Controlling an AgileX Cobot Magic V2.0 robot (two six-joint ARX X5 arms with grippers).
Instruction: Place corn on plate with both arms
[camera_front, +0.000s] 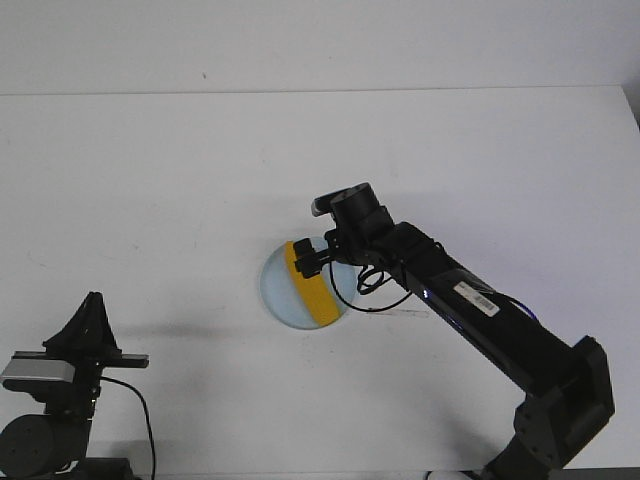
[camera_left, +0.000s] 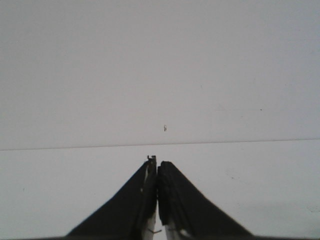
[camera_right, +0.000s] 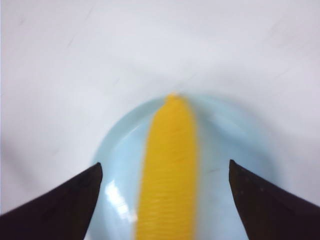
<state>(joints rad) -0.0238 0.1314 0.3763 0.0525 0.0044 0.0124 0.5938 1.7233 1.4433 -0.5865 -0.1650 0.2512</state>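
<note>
corn: lies on plate, across the middle, released
right gripper: fingers spread wide, empty, straddling corn from above
left gripper: fingers pressed together, empty, parked near table's front-left corner
risk: a finger clips corn on retreat, so it rolls off the low rim
axis: long axis near-far, near end angled right; tip looks to reach the rim

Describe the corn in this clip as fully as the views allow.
The corn is a bright yellow toy cob, plastic-looking with fine kernel ridges, tapering to a point. It lies flat across the pale blue plate, spanning nearly its width. The right gripper hangs open over it, fingers apart on either side, not touching it.
</note>
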